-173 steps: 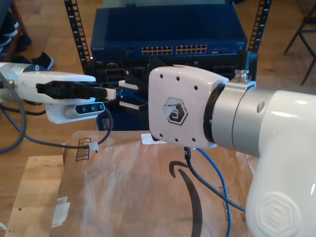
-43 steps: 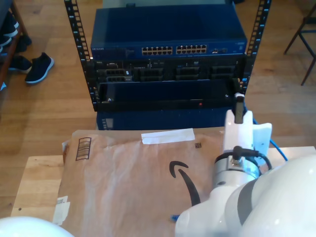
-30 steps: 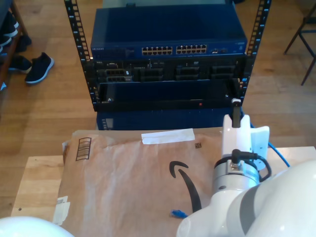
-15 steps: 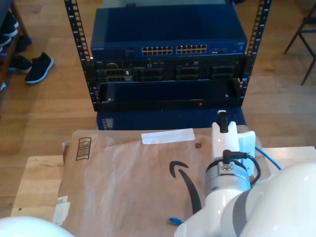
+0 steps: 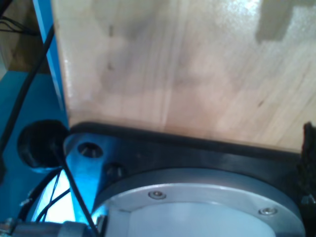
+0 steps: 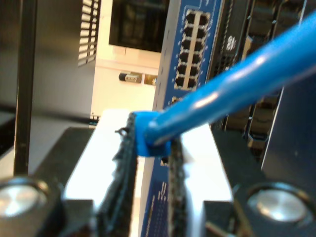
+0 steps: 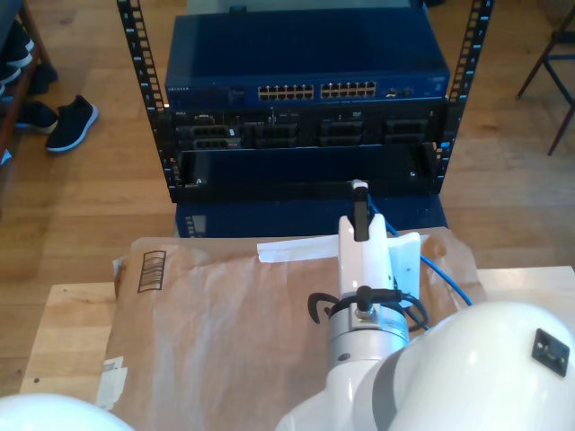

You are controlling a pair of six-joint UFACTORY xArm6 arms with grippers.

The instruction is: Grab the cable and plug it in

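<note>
- Because the plug must face the switch [image 7: 305, 90] ports, our second gripper [image 6: 150, 148] has its pads clamped on the cable [image 6: 232, 84] near its end, aimed at the far rack.
- Our first gripper is wide open; it looks at wood [image 5: 173, 64].

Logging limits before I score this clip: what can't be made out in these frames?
- The cable's plug: hidden between my second gripper's pads in the second wrist view.
- Which port of the switch it faces: ports too small in the exterior view.
</note>
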